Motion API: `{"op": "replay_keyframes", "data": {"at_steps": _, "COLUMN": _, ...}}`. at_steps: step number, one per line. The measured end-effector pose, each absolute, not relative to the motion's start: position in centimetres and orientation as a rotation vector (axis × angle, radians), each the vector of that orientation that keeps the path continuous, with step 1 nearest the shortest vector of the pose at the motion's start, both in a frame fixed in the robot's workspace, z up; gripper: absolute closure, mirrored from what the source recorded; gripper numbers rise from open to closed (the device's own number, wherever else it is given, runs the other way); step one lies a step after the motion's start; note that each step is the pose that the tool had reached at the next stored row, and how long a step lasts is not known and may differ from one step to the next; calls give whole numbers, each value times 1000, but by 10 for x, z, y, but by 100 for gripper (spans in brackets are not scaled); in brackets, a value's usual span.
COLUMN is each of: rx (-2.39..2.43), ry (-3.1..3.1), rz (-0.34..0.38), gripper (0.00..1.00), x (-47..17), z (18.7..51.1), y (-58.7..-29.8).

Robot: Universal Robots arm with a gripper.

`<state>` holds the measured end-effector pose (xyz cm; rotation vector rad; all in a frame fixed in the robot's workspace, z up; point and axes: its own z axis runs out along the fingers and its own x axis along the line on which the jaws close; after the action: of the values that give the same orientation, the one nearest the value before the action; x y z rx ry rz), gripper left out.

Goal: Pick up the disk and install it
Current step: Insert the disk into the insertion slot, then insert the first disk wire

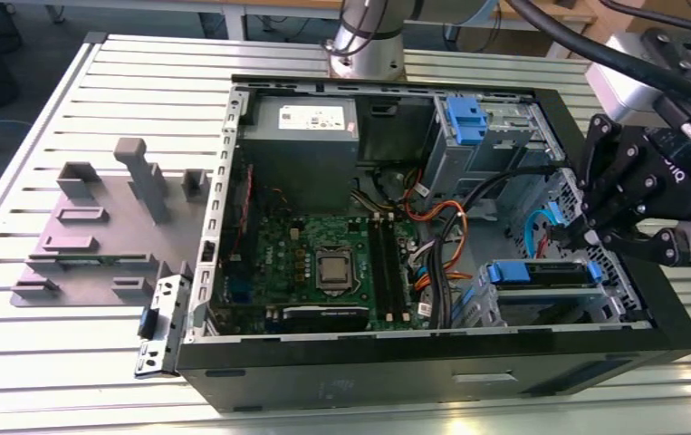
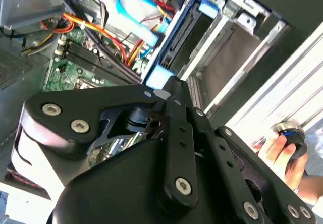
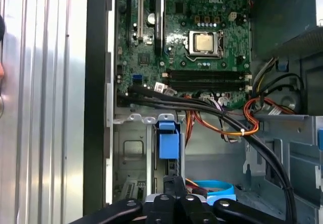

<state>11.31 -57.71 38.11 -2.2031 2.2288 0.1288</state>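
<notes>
Slatted metal tabletop (image 1: pixel 103 82) with an open black computer case (image 1: pixel 442 376) lying on its side on it. Inside, the green motherboard (image 1: pixel 321 245) takes up the middle, with the grey power supply (image 1: pixel 302 136) boxed in beyond it. A flat grey fixture plate (image 1: pixel 91 236) sits on the tabletop on the exterior view's left of the case.

The black tool (image 1: pixel 577 237) hangs over the case's drive-cage corner on the exterior view's right. Honestly can't tell if it's open or closed.

The disk (image 1: pixel 536 276) is sitting in the drive cage. Its blue bracket (image 3: pixel 168 144) is just beyond the tool's tip in the first wrist view.

A person's hand (image 2: pixel 280 151) shows in the second wrist view, outside the case.
</notes>
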Motion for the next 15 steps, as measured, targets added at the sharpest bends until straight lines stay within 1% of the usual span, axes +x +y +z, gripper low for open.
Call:
{"op": "replay_keyframes", "data": {"at_steps": 6, "rx": -2205, "ry": 2230, "rz": 132, "gripper": 89, "x": 140, "z": 371, "y": -577}}
{"op": "replay_keyframes", "data": {"at_steps": 15, "rx": -2205, "ry": 2231, "rz": 133, "gripper": 89, "x": 141, "z": 371, "y": -577}}
